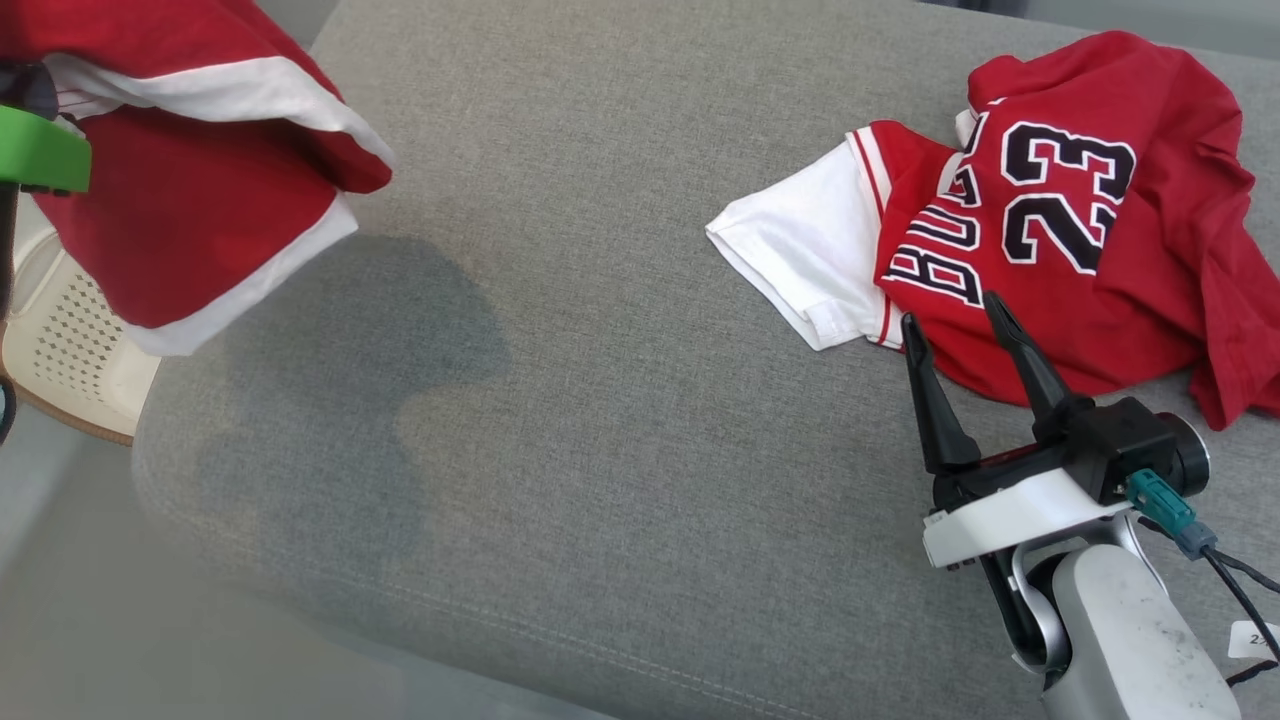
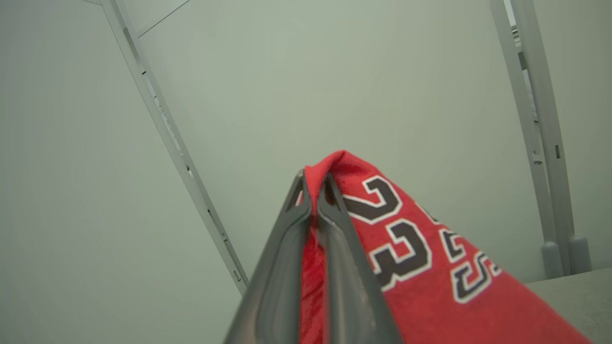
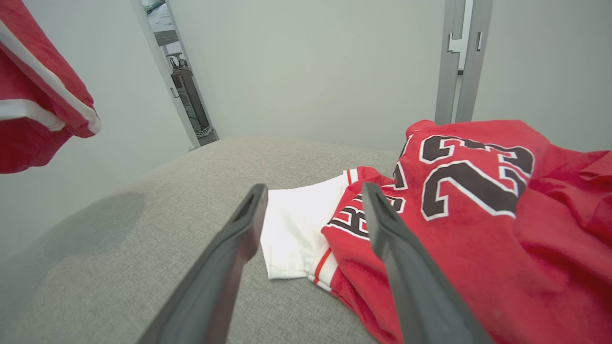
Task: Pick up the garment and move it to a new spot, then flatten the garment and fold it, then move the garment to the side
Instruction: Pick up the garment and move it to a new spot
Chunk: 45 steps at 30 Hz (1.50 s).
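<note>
Garment (image 1: pixel 190 200), red with white trim, hangs above the cushion's (image 1: pixel 620 420) left edge and casts a shadow on the grey fabric. The left gripper (image 2: pixel 313 186) pinches a red fold of it between tightly closed fingers. A second jersey (image 1: pixel 1100 250) lies crumpled on the cushion's right side. The right gripper (image 1: pixel 950 310) hovers at that jersey's near edge, fingers spread, holding nothing.

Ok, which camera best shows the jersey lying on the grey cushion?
The head view: the jersey lies nearly whole, white sleeve and number plain. The right wrist view has it closer but cropped, behind the open jaws of the right gripper. The left wrist view faces the other, held garment.
</note>
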{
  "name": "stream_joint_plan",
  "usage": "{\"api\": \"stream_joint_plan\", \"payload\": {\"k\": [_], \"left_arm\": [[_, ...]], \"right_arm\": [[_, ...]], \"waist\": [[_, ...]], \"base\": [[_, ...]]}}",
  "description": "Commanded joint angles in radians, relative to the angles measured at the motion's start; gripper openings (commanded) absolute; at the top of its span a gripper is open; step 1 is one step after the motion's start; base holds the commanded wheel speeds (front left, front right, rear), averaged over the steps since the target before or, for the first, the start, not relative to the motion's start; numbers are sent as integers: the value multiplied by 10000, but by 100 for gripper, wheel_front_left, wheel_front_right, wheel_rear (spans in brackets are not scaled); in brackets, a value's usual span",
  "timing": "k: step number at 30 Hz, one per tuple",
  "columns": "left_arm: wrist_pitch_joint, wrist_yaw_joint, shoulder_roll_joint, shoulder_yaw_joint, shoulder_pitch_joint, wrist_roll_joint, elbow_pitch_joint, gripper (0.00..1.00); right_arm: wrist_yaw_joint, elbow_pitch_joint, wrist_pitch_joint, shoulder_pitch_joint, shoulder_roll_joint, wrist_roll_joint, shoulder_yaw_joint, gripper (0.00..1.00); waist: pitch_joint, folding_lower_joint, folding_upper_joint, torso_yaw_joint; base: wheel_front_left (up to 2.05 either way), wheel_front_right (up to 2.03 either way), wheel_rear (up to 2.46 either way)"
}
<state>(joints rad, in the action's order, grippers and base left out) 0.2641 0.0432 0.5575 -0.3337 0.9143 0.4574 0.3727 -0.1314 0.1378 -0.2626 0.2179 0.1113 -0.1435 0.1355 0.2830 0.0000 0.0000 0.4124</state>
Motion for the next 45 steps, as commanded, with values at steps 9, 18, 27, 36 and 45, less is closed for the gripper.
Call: {"api": "stream_joint_plan", "payload": {"k": [9,18,27,36,45], "left_arm": [[4,160,289,834,606,-275,446,0],[4,446,-22,1600,989,-509,1523,0],[1,518,-936,2450,246,-675,2957,0],[0,717,-1588,3133,-562,-443,4994,0],[4,755,-1609,3615,-562,-811,5219,100]], "right_arm": [[14,-813,310,246,399,227,-51,100],[14,-2390,872,85,665,513,-350,100],[14,-4274,1461,-288,914,723,-779,100],[14,-4726,1713,-515,983,854,-911,100],[14,-4390,1637,-463,964,819,-863,100]], "waist": [[781,0,0,-827],[1504,0,0,-1837],[2159,0,0,-2263],[2301,0,0,-2314],[2029,0,0,-2268]], "base": [[0,0,0],[0,0,0],[0,0,0],[0,0,0],[0,0,0]]}}
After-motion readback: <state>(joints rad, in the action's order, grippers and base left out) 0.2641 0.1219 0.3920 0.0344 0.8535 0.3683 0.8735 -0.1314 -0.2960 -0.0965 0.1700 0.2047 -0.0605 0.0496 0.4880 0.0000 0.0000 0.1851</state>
